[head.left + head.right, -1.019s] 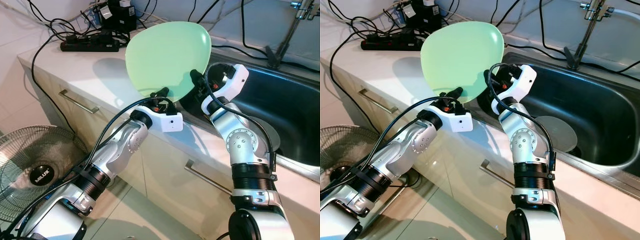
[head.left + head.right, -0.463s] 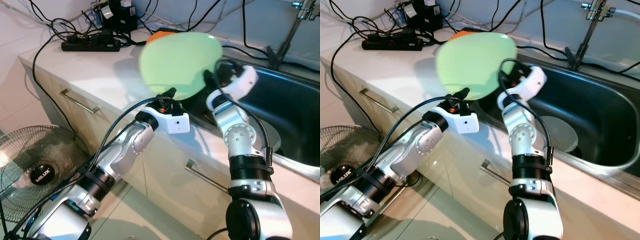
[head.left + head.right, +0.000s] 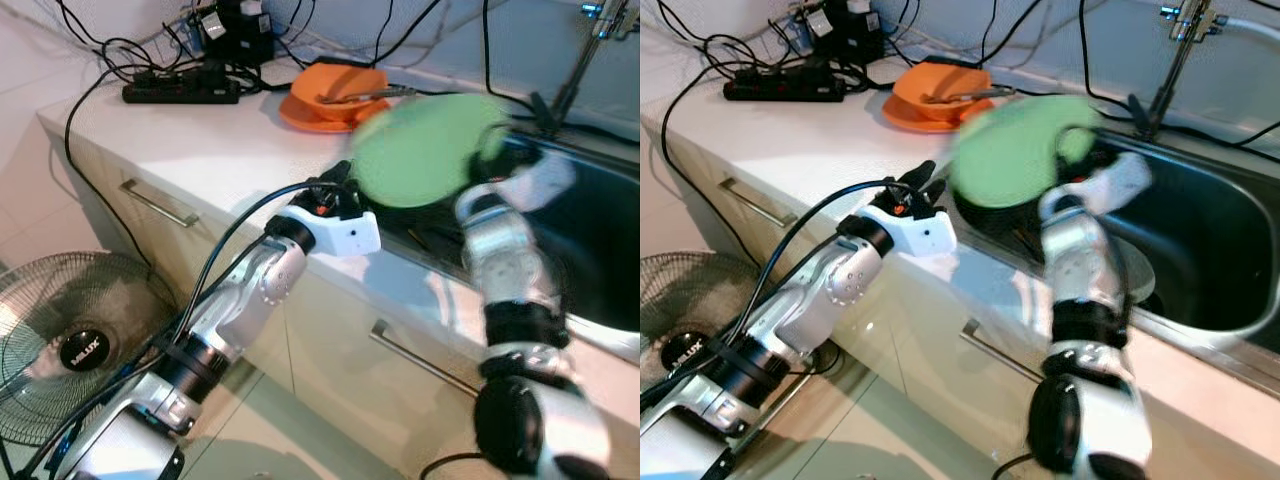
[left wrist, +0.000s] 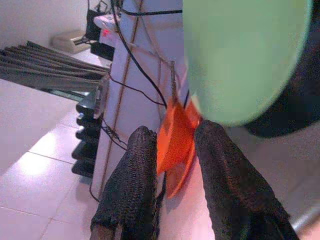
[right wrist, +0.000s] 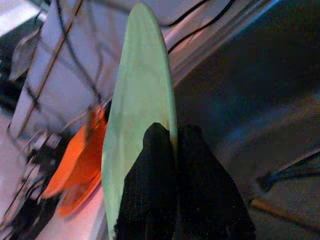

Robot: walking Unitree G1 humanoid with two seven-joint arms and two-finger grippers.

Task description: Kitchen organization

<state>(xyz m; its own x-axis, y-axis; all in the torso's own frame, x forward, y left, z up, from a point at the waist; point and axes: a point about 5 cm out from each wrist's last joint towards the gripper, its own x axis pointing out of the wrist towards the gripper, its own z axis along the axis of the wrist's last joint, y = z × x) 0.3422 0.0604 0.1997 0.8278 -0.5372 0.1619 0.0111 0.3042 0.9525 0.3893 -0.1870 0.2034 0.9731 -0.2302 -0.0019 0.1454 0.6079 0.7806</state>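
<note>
The plate (image 5: 141,115) sits pinched between the right gripper's (image 5: 172,145) fingertips, above the sink's (image 3: 1200,240) edge. Beyond the left gripper's (image 4: 172,150) fingertips lies the dish (image 3: 332,98).

Readable text: one brand name.
The fan (image 3: 75,345) on the floor by the cabinets carries "MILUX" in white letters on its round black hub; in the right eye view the word is also visible.

- A white tabletop (image 3: 200,140) runs along the pale wall, cabinet fronts with metal handles (image 3: 157,203) beneath.
- A floor fan (image 3: 75,345) stands on glossy tiles.
- Black cables and a power strip (image 3: 180,93) sit near the wall.
</note>
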